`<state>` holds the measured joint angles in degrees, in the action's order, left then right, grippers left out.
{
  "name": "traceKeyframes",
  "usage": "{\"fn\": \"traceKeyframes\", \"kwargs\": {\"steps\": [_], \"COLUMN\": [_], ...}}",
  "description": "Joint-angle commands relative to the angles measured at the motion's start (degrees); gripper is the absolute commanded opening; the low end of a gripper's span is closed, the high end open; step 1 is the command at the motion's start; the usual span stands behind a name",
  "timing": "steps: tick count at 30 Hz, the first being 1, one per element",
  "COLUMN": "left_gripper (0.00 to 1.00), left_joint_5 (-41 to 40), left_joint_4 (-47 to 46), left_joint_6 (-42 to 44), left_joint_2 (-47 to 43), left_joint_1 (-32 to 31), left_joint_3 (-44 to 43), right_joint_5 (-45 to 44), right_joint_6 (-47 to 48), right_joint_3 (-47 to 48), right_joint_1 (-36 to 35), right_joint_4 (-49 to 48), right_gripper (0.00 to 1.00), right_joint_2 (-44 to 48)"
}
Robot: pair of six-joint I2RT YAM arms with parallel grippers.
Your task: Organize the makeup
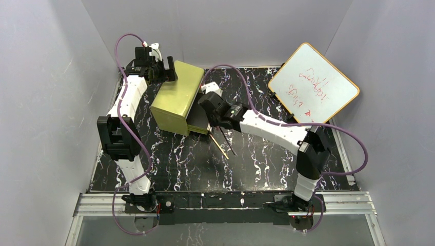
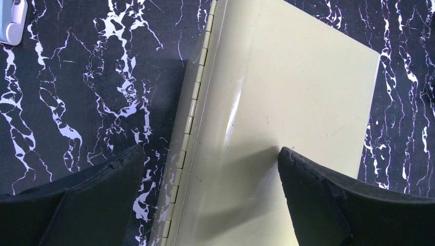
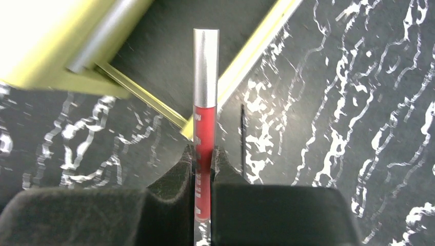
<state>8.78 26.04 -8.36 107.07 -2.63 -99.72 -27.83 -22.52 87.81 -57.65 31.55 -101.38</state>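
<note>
My right gripper is shut on a dark red makeup pencil, a red tube with a silver cap that points toward the open drawer of the olive-green box. From above, the right gripper sits at the drawer's front corner. A thin gold pencil and a thin dark stick lie on the table just in front of it. My left gripper stands open over the box's top, one finger past the hinged edge, holding nothing.
An orange-framed whiteboard leans at the back right. The black marbled mat covers the table. A small white object lies on the mat left of the box. Grey walls enclose the left, back and right sides.
</note>
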Motion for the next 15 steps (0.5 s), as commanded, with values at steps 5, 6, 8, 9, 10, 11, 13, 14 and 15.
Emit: {"fn": "traceKeyframes", "kwargs": {"steps": [5,6,8,9,10,11,13,14,15], "left_gripper": [1.0,0.99,0.99,0.99,0.99,0.99,0.99,0.99,0.99], "left_joint_5": [-5.92,-5.88,-5.76,-5.72,-5.67,-5.54,-5.35,-5.24,-5.11], "left_joint_4": [9.79,9.74,9.68,9.68,9.6,9.58,9.56,9.55,9.51], "left_joint_6": [3.35,3.35,3.28,3.27,3.2,3.18,3.11,3.09,3.01], "left_joint_2": [0.86,0.79,0.82,0.8,0.79,0.8,0.71,0.7,0.69], "left_joint_1": [1.63,1.65,1.67,1.67,1.78,1.76,1.91,1.99,2.1], "left_joint_3": [3.29,3.29,3.38,3.34,3.38,3.37,3.34,3.37,3.39], "right_joint_5": [14.98,17.9,22.98,24.68,26.93,29.56,35.77,38.17,39.53], "right_joint_6": [-14.74,-17.19,-22.09,-24.04,-26.03,-27.96,-32.39,-34.02,-35.72], "right_joint_3": [9.76,9.83,10.59,11.55,12.77,14.08,15.33,15.97,16.6], "right_joint_1": [9.2,10.39,12.44,13.45,14.1,14.84,16.37,16.77,16.99], "right_joint_4": [-4.85,-7.13,-10.73,-11.78,-12.56,-13.62,-16.85,-18.52,-19.84], "right_gripper": [0.01,0.01,0.01,0.01,0.01,0.01,0.01,0.01,0.01], "right_joint_2": [-5.98,-6.4,-7.86,-9.26,-10.54,-12.1,-15.43,-17.18,-18.76]}}
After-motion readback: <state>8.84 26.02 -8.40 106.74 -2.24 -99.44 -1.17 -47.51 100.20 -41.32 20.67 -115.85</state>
